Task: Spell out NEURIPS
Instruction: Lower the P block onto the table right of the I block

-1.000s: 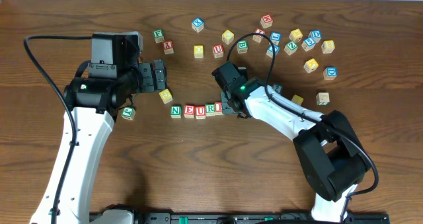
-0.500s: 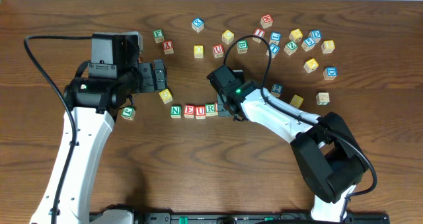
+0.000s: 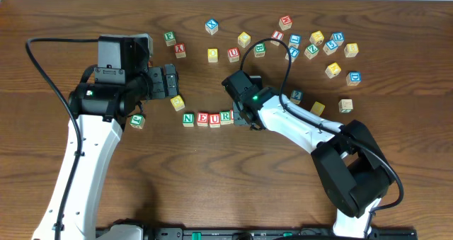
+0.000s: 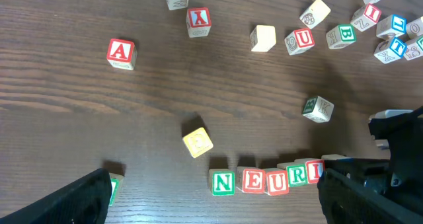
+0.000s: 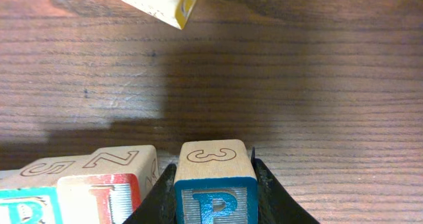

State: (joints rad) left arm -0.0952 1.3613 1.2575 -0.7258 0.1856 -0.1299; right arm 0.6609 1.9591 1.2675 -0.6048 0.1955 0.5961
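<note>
The right claw (image 5: 215,191) pinches the P block (image 5: 215,207) between its two fingers, one pressed to each side, low over the tabletop (image 3: 212,183) near its middle. The P sits just beside the I (image 3: 233,115), at the right end of a slightly curved row that reads N (image 3: 188,118), E (image 3: 202,118), U (image 3: 214,118), R (image 3: 226,117) and then I. P and I do not touch. The left claw (image 3: 172,81) hangs well left of the row, toward the far edge, with its fingers spread and nothing between them. A yellow block (image 3: 178,103) lies just below it. The spare blocks (image 3: 315,45) are scattered along the far edge, most of them toward the far right corner.
</note>
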